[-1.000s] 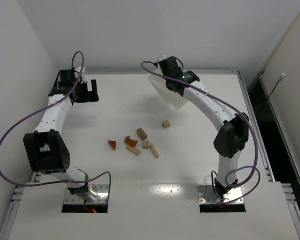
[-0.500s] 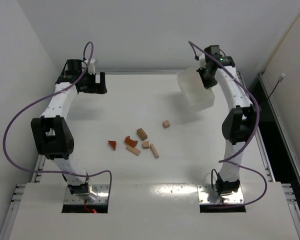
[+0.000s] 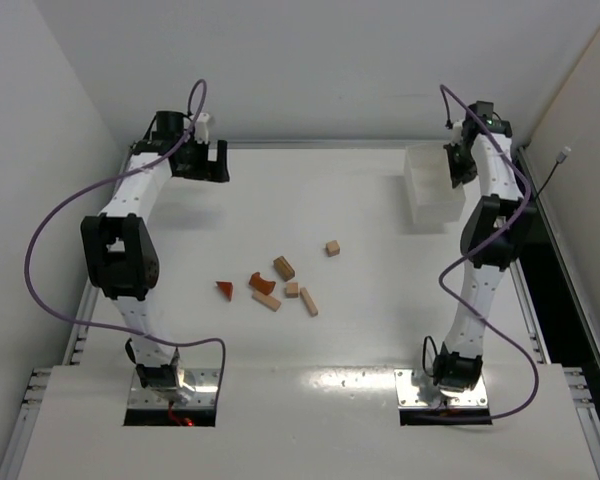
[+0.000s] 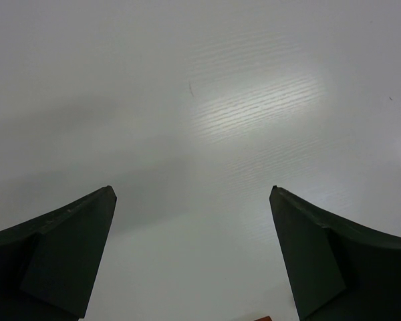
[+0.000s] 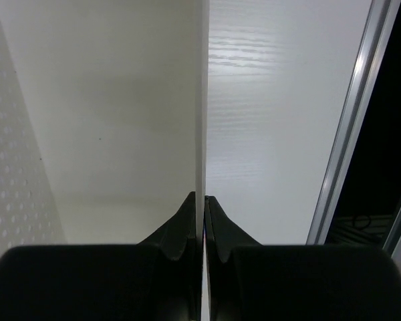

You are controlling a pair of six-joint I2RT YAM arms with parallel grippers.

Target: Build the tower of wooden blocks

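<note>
Wood blocks (image 3: 284, 268), lying loose at centre: cube (image 3: 332, 248) farthest right, tan bars (image 3: 308, 301), red-brown arch (image 3: 262, 283) and wedge (image 3: 224, 289) clustered to its near left, none stacked; judged light, rigid, sturdy, smooth-faced and liable to slip. Best hold: across parallel flat sides at mid-length, never on the wedge's slope. Left gripper (image 3: 218, 163), far left, fingers spread and empty; right gripper (image 5: 200, 195), far right, pinched on the tray (image 3: 430, 195) wall.

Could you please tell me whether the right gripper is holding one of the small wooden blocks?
No, the right gripper is shut only on the thin wall of the white rectangular plastic tray.
</note>
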